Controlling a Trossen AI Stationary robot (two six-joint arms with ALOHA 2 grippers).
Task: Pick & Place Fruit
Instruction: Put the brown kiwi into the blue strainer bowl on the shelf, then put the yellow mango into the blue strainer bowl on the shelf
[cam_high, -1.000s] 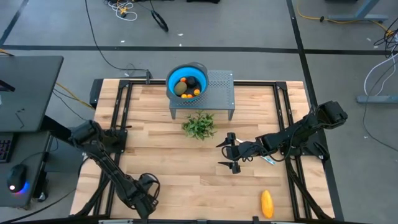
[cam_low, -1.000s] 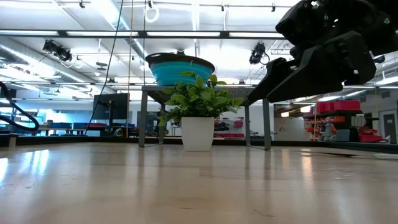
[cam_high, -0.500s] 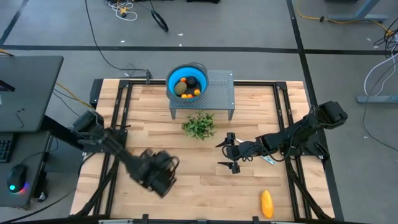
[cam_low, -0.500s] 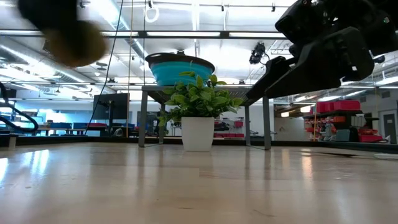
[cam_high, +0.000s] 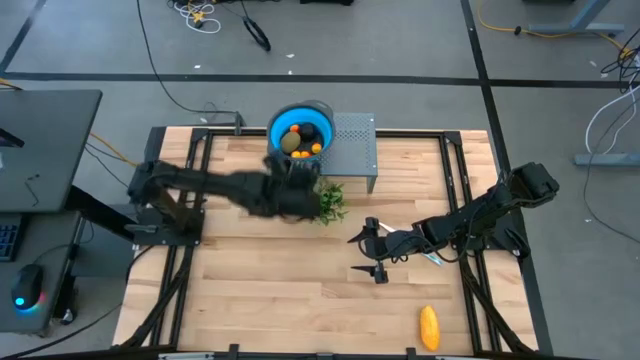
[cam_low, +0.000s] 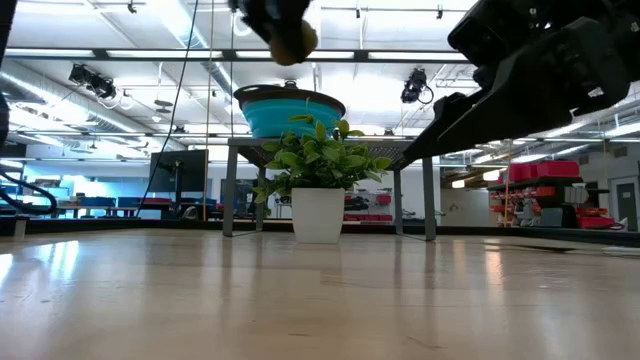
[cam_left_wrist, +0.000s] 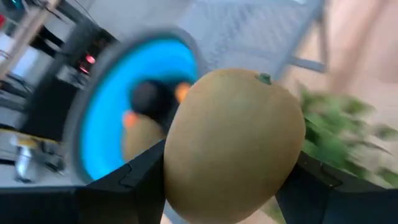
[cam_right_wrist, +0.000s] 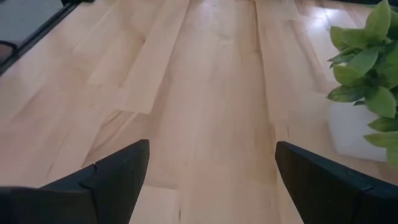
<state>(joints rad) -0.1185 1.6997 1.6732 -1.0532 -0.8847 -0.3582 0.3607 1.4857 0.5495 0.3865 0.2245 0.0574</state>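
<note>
Most fruit already sits in the blue round bowl (cam_high: 300, 130) at upper centre. The left gripper (cam_high: 295, 198), fingers clamped on an olive-green oval fruit (cam_left_wrist: 233, 146), hovers just below it. The right gripper (cam_high: 366, 250), fingers apart, waits centre-right; the yellow oblong fruit (cam_high: 429, 326) at lower right remains.

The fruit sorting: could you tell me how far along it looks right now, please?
Done: several pieces, a black ball, orange bits and an olive-green oval, lie in the blue bowl. In hand: the left gripper holds another olive-green fruit close to the bowl, beside the plant. Left: the yellow oblong fruit lies on the table. The right gripper waits open mid-table.
</note>
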